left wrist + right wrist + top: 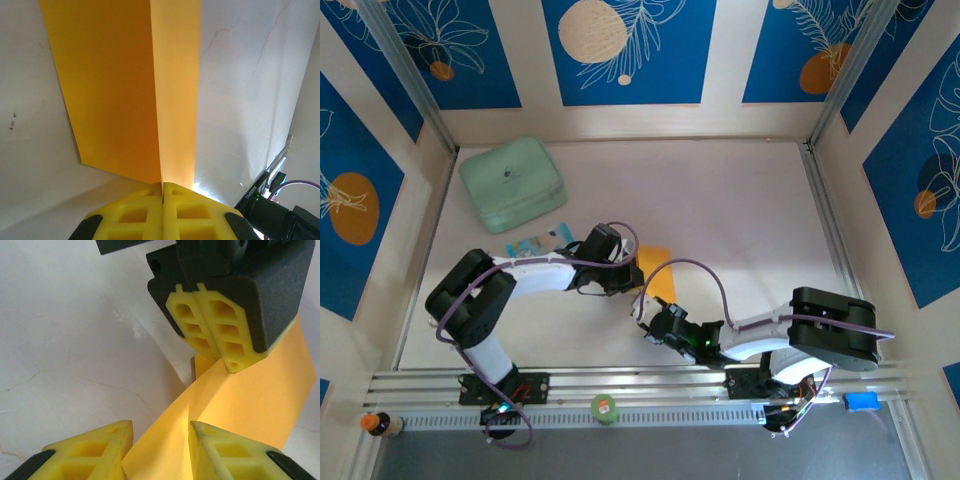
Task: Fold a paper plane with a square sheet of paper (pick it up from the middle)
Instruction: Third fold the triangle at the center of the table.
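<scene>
Orange paper point(115, 90), crease running straight out from left pincer point(163, 186)

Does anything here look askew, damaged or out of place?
Nothing looks torn or spilled. Only the square sheet of paper is not flat: the left gripper pinches it at a crease, and it curves up between the open jaws of the right gripper.

Mint-green box point(512, 185) far left; blue-white packet point(535, 243) just beside.

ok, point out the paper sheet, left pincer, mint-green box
paper sheet point(115, 90), left wrist view, darker left flap.
left pincer point(162, 187), left wrist view, between its closed fingertips.
mint-green box point(512, 184), top view, lid centre.
</scene>
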Robot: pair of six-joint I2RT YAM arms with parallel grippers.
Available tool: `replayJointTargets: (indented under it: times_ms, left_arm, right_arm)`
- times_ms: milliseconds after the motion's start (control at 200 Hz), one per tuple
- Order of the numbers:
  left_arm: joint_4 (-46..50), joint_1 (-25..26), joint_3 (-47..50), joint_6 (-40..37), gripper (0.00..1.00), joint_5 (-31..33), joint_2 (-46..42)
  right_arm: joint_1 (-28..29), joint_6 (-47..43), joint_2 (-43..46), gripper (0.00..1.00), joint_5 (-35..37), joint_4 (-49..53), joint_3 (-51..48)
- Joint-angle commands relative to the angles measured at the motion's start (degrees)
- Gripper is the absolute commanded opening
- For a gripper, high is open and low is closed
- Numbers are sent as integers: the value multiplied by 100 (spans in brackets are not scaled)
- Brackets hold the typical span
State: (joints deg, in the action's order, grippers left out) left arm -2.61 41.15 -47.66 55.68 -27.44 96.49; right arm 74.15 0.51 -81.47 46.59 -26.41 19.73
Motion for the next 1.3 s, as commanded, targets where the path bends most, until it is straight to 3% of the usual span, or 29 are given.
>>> replayJointTargets:
  times_ms: [0, 530, 855, 1045, 1205, 1295]
  left_arm:
    - [-55, -36, 64, 66, 0, -33, -103]
    - [-56, -37, 73, 92, 0, -15, -116]
    - [-7, -39, 73, 83, 3, 37, -136]
    - [665, -52, -15, -301, 21, 428, -396]
    - [1264, -155, -59, -545, 40, 953, -788]
    - [1551, -202, -143, -672, 41, 1201, -981]
  right_arm:
    - [38, 147, 163, 34, 147, -1, -64]
    - [43, 152, 239, 24, 198, -2, -109]
    - [-10, 280, 332, 6, 124, 130, -109]
    - [-203, 665, 588, 2, -608, 391, -123]
    - [-860, 1481, 976, 2, -2170, 1022, -11]
    - [-1306, 1787, 1153, 2, -3075, 1426, 109]
